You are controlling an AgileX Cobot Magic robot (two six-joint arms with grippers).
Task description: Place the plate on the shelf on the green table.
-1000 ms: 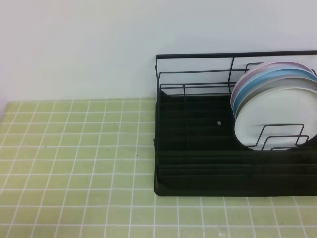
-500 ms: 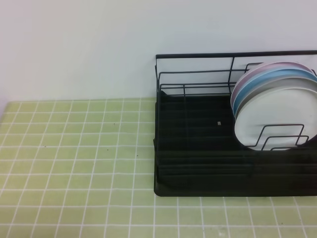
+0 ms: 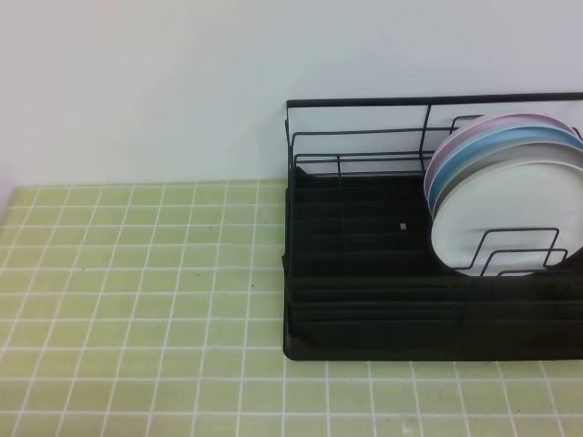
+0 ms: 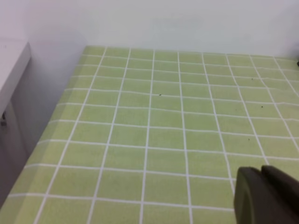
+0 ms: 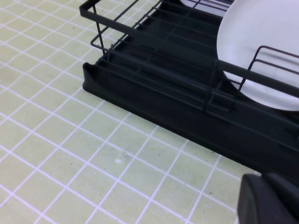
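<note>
Nothing has shifted since the earlier frame. Your plate (image 3: 510, 214) stands on edge in the shelf (image 3: 364, 291), at three o'clock on the green surface (image 3: 137, 273), frontmost before the blue plates (image 3: 483, 150) and the pink plate (image 3: 455, 137). Left tool (image 4: 266, 196) and right tool (image 5: 268, 198) are both closed, gripping nothing. No writing is readable.

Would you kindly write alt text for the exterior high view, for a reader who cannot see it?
A black wire shelf sits on the right of a green table, holding plates upright at its right end: a white plate in front, blue and pink ones behind. No robot hand appears in this view.
</note>
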